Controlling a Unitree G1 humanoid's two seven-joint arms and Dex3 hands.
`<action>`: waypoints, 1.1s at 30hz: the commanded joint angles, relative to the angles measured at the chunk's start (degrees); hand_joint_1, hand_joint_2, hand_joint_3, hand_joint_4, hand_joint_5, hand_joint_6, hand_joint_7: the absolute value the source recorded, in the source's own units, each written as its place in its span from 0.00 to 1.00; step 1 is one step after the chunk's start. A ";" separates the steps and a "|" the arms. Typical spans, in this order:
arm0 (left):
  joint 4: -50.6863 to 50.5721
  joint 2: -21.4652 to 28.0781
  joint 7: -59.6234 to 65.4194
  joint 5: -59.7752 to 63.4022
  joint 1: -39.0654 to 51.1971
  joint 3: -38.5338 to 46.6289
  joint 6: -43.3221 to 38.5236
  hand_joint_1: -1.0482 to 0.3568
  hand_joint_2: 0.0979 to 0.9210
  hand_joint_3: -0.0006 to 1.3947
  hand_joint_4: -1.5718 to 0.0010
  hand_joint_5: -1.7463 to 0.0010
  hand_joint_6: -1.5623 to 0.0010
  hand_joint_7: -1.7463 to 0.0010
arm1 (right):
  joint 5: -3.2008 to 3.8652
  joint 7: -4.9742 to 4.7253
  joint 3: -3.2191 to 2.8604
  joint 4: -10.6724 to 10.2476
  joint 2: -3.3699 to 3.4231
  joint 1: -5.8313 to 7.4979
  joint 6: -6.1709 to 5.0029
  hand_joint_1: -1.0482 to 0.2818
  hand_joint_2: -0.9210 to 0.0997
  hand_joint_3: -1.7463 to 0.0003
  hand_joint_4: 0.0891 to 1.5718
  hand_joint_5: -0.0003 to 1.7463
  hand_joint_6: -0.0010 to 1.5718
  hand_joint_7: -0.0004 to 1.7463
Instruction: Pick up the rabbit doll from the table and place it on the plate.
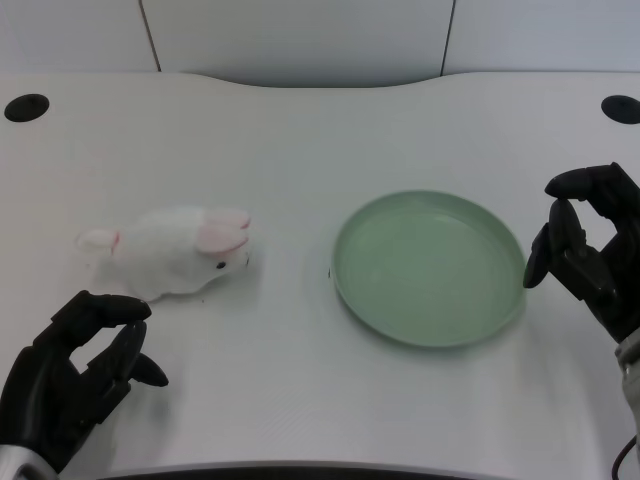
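Left hand (75,375) empty, fingers nearly closed, just near of rabbit doll (170,252), not touching. Doll lies on desk (300,130), well left of green plate (428,266). Advice: reach farther, close around plump body, avoid ears.

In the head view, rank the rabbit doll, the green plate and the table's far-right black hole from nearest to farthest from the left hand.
Measured from the left hand, low at the picture's left:
1. Rabbit doll, lying just above the hand on the left side, not touching it.
2. Green plate, right of centre, with nothing on it.
3. Black hole, at the table's far right corner.
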 commanded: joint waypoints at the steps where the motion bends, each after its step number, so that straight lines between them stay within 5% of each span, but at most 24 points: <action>1: -0.21 2.28 0.82 4.97 -0.78 -1.33 -5.82 0.42 1.00 0.26 0.64 0.01 0.78 0.20 | -0.28 0.30 -0.41 1.34 -1.12 -0.86 -1.60 0.63 0.02 0.50 0.62 1.00 0.27 1.00; 5: -1.45 6.78 2.20 15.04 -1.71 -3.70 -15.01 0.43 1.00 0.18 0.69 0.01 0.82 0.20 | 0.30 1.22 -0.61 2.18 -1.38 -1.09 -1.93 0.63 0.03 0.49 0.64 1.00 0.28 1.00; 8: -6.63 9.80 3.68 19.92 -2.15 -4.47 -15.53 0.39 1.00 0.11 0.77 0.03 0.89 0.21 | -0.18 0.02 -0.62 1.83 -1.49 -1.26 -0.64 0.63 0.03 0.50 0.61 1.00 0.27 1.00; 11: -10.01 14.83 6.54 28.96 -4.08 -5.16 -20.38 0.35 1.00 0.08 0.92 0.04 0.98 0.23 | 0.40 0.32 -0.80 2.02 -1.24 -1.41 -1.05 0.63 0.03 0.51 0.60 1.00 0.26 1.00; 13: -12.00 17.64 8.07 34.29 -5.75 -5.58 -21.05 0.30 1.00 0.08 0.98 0.18 1.00 0.41 | 1.05 0.41 -1.02 1.70 -0.89 -1.37 -0.86 0.63 0.04 0.50 0.61 1.00 0.28 1.00; 15: -13.96 19.94 8.86 38.44 -7.49 -6.06 -20.33 0.27 1.00 0.06 1.00 0.35 1.00 0.56 | 0.78 -0.09 -0.86 1.27 -0.72 -1.21 -0.68 0.64 0.04 0.49 0.61 1.00 0.28 1.00; 19: -16.54 24.49 7.92 45.99 -11.71 -8.30 -17.20 0.18 1.00 0.08 1.00 0.61 0.99 0.69 | 0.39 -0.36 -0.65 1.11 -0.65 -1.03 -0.94 0.64 0.04 0.48 0.59 1.00 0.26 1.00; 28: -9.63 28.29 1.28 50.75 -21.75 -17.20 -9.88 0.13 1.00 0.04 1.00 0.81 1.00 0.83 | 0.11 0.20 -0.58 1.16 -0.82 -0.72 -1.59 0.64 0.03 0.49 0.59 1.00 0.27 1.00; 33: -2.09 27.76 -0.26 52.54 -26.79 -22.35 -7.28 0.12 1.00 0.03 1.00 0.86 0.99 0.85 | 0.62 0.15 -0.91 0.85 -0.61 -0.59 -1.20 0.63 0.04 0.49 0.60 1.00 0.28 1.00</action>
